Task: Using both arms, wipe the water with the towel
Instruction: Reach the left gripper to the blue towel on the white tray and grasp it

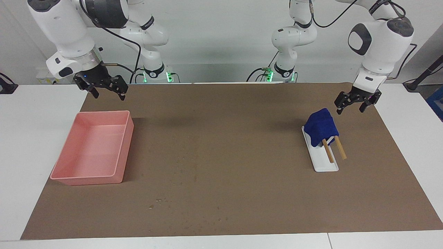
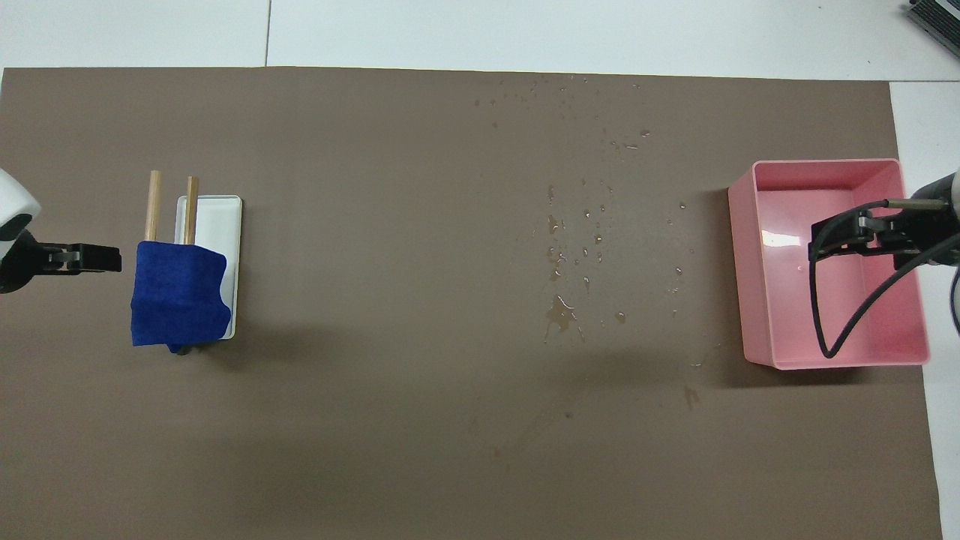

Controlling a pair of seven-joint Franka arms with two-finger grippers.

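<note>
Towel (image 1: 321, 126): deep blue cloth, draped over a small rack of two wooden rods (image 1: 334, 149) that stands on a white tray (image 1: 325, 164), toward the left arm's end of the desk (image 1: 221, 214). Not gripped, not on the wet patch.
Water (image 2: 574, 259): scattered clear droplets on the brown mat (image 2: 375, 412), between the towel's rack and the pink tray, closer to the pink tray, with a thinner trail running farther from the robots. All of it unwiped as far as can be seen.
Pink tray (image 1: 71, 178): open rectangular bin at the right arm's end of the desk, nothing visible inside.
Left gripper (image 1: 352, 105): in the air just beside the towel's top, on the side toward the left arm's end of the desk; jaws apart, holding nothing, not touching the cloth.
Right gripper (image 1: 105, 89): waiting in the air over the pink tray; jaws apart, holding nothing.
Done: nothing of the wiping proper; the left arm appears only to be lined up for the pick-up.
Left to do: take the towel off the rack, carry it to the droplets, wipe them, likely with the right arm joining in.
Progress, judged: opening stage.
</note>
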